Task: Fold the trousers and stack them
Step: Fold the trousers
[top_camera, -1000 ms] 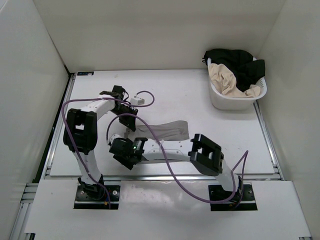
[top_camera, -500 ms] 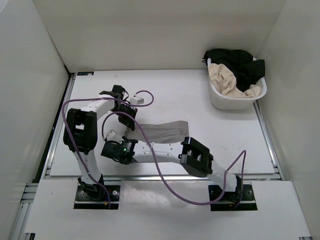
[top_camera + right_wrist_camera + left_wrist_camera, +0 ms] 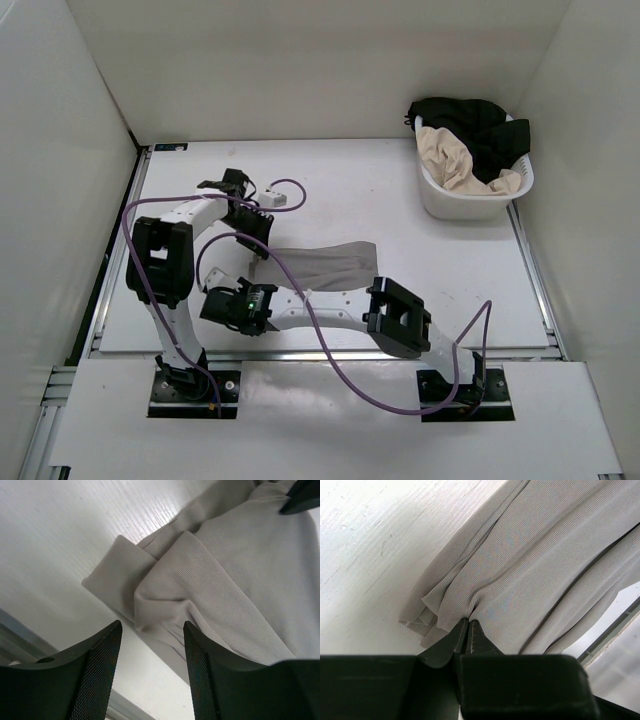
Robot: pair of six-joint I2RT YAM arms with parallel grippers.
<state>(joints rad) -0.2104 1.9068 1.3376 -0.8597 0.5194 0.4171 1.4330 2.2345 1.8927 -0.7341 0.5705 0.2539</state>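
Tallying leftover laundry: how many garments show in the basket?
2: a black garment across the far side and a cream garment at the near left of the basket; others may lie hidden underneath.

far desk [image 3: 380, 190] open, basket [image 3: 450, 205] blocks far-right corner, left arm [image 3: 160, 262] and right arm [image 3: 330, 308] crowd near-left over trousers [image 3: 330, 262], walls [image 3: 300, 70] on three sides

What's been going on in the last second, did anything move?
The right gripper slid leftward and now hangs open over a folded corner of the trousers. The left gripper, shut on the fabric, has not visibly moved; the trousers and the laundry basket lie as before.
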